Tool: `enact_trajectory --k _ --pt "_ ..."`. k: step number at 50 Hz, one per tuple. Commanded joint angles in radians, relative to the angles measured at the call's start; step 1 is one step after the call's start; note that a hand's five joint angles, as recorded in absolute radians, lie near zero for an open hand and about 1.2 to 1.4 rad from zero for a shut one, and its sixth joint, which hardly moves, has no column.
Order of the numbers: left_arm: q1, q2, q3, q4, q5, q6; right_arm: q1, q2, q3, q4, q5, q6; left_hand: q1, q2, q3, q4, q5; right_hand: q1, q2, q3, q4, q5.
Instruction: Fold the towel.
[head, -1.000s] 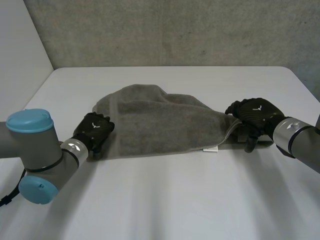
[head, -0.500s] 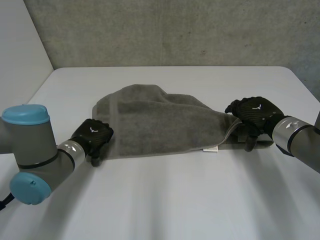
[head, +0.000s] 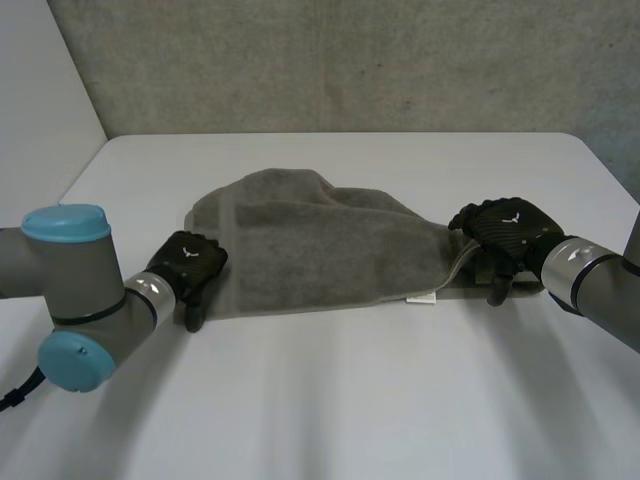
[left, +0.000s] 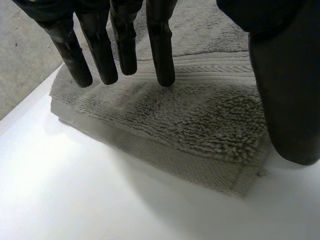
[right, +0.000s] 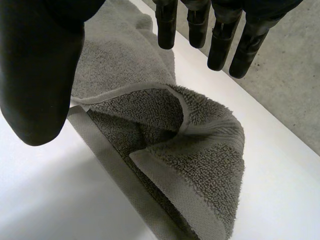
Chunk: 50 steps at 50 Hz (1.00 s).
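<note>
The towel (head: 320, 250) is grey terry with a looped, nubbly pile, a flat ribbed band running just inside its hem, and a small white label (head: 421, 297) at its near edge. It lies doubled on the smooth white table (head: 350, 400), around the middle of the tabletop. Its far side is rounded into a hump and its near edge is roughly straight, running across the middle of the tabletop. At its right end the cloth is bunched, with a layer curled over to show the hem.

Compared with half a second ago, the towel's outline is the same. The left arm's blue-capped elbow (head: 66, 222) has shifted slightly, while the left hand (head: 188, 266) stays at the towel's near left corner. The right hand (head: 505, 232) is where it was, at the towel's right end.

In the left wrist view the fingers (left: 161, 50) are straight and spread, their tips over the ribbed band near the corner. The thumb (left: 285, 90) stands well apart by the hem, and nothing is pinched. In the right wrist view the fingers (right: 220, 45) are also straight, above the bunched fold. The thumb (right: 37, 75) is set wide on the other side, so the crumpled end lies beneath the open span, ungrasped.
</note>
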Motion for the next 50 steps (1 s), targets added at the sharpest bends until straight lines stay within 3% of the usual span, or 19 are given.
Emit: enact_trajectory --k 1,14,19,24,26,33,40,44,46,50 --pt "0.0 -0.017 0.036 -0.002 -0.001 -0.002 0.0 0.005 -0.002 0.0 0.0 -0.002 0.006 0.015 0.012 0.018 0.008 -0.063 -0.067 -0.068 -0.075 -0.06" --pt "0.0 -0.03 0.072 -0.008 0.005 0.0 0.0 0.01 -0.003 0.0 0.0 -0.004 0.024 0.032 0.03 0.036 0.025 -0.063 -0.067 -0.068 -0.075 -0.06" --pt "0.0 -0.043 0.082 -0.01 0.007 0.0 0.0 0.012 -0.005 -0.001 0.0 -0.004 0.167 0.176 0.174 0.18 0.169 -0.063 -0.067 -0.068 -0.075 -0.06" --pt "0.0 -0.043 0.084 -0.011 0.01 0.0 0.0 0.016 -0.003 -0.001 0.0 -0.005 0.507 0.516 0.514 0.52 0.509 -0.063 -0.067 -0.068 -0.075 -0.06" --pt "0.0 -0.044 0.084 -0.013 0.01 0.0 0.0 0.016 -0.005 -0.001 0.0 -0.005 0.546 0.555 0.552 0.558 0.547 -0.063 -0.067 -0.068 -0.075 -0.06" --pt "0.0 -0.044 0.084 -0.016 0.009 -0.002 0.0 0.016 -0.005 -0.001 0.0 -0.005 0.531 0.54 0.538 0.544 0.533 -0.063 -0.067 -0.068 -0.075 -0.06" --pt "0.0 -0.043 0.079 -0.016 0.007 -0.002 0.0 0.016 -0.003 -0.001 0.0 -0.005 0.318 0.326 0.324 0.33 0.319 -0.063 -0.067 -0.068 -0.075 -0.06" --pt "0.0 -0.044 0.081 -0.016 0.007 -0.002 0.0 0.016 -0.003 -0.001 0.0 -0.005 0.32 0.329 0.326 0.332 0.322 -0.063 -0.067 -0.068 -0.075 -0.06" --pt "0.0 -0.044 0.079 -0.016 0.007 0.0 0.0 0.016 -0.003 -0.001 0.0 -0.005 0.361 0.37 0.367 0.373 0.363 -0.063 -0.067 -0.068 -0.075 -0.06" --pt "0.0 -0.047 0.076 -0.016 0.009 0.0 0.0 0.016 -0.003 -0.003 0.0 -0.005 0.768 0.777 0.774 0.78 0.769 -0.063 -0.067 -0.068 -0.075 -0.06"
